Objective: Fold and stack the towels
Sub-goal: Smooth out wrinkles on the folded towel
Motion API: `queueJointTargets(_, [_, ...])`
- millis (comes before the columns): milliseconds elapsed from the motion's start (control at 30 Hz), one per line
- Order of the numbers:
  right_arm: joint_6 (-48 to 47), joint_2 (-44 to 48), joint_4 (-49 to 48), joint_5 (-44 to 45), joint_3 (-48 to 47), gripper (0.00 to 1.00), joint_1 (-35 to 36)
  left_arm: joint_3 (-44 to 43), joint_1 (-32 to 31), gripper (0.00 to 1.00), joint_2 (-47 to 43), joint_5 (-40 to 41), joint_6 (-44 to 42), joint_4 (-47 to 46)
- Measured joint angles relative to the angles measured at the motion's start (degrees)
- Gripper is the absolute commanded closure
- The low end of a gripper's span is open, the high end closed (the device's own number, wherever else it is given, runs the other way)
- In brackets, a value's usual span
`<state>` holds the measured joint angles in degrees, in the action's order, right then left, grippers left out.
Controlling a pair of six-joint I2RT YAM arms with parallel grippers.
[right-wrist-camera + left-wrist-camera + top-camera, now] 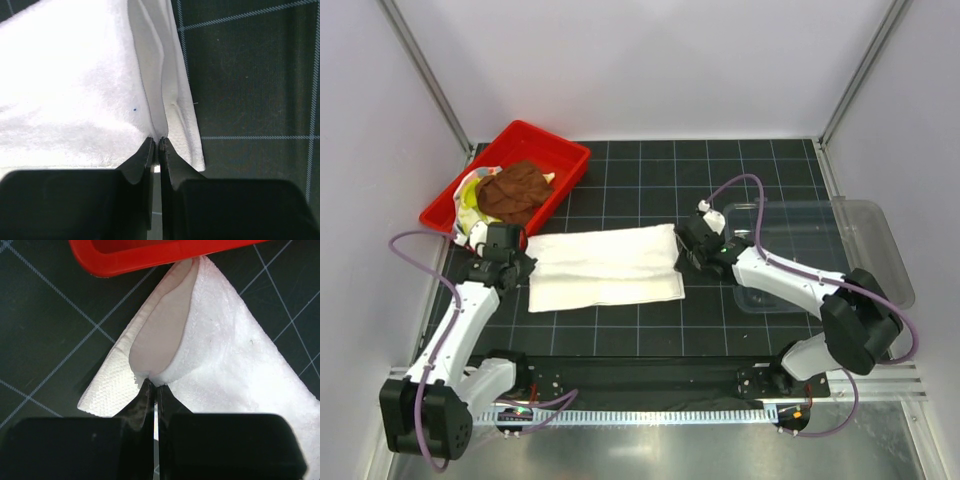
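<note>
A large white towel (605,265) lies folded lengthwise on the black grid mat in the middle. My left gripper (524,262) is shut on its left edge; in the left wrist view the cloth (225,355) bunches up between the closed fingertips (154,385). My right gripper (680,250) is shut on the towel's right edge, where the pinched layers (90,85) rise from the jaws (158,141). A brown towel (515,190) sits crumpled in the red tray (565,155), on top of a yellow-green cloth (470,195).
The red tray stands at the back left, its rim (150,257) just beyond the towel's corner in the left wrist view. A clear plastic bin (830,245) sits at the right, behind my right arm. White walls enclose the mat.
</note>
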<state>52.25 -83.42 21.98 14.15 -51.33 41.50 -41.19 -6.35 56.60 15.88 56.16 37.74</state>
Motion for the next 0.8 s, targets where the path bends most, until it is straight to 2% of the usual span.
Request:
queueJointTargets(267, [-1.5, 4.5, 4.9, -1.6, -2.6, 0.99, 0.0, -0.5, 0.0, 1.0, -5.9, -0.7, 0.8, 6.6])
queueJointTargets(400, [-0.6, 9.4, 2.4, -3.5, 3.8, 0.99, 1.0, 4.9, 0.0, 1.0, -11.9, -1.4, 2.6, 7.3])
queueJointTargets(500, [0.3, 9.5, -0.4, -5.1, 9.8, 0.99, 1.9, 10.1, -0.9, 1.0, -14.3, -2.1, 4.8, 8.4])
queueJointTargets(633, [1.7, 6.7, -4.5, -7.1, 16.7, 0.99, 2.3, 11.9, -3.2, 1.0, -13.4, -2.5, 6.7, 9.6])
queueJointTargets(800, [2.6, 6.7, -5.7, -6.3, 17.0, 0.99, 2.3, 12.1, -4.9, 1.0, -9.7, -1.3, 8.0, 9.1])
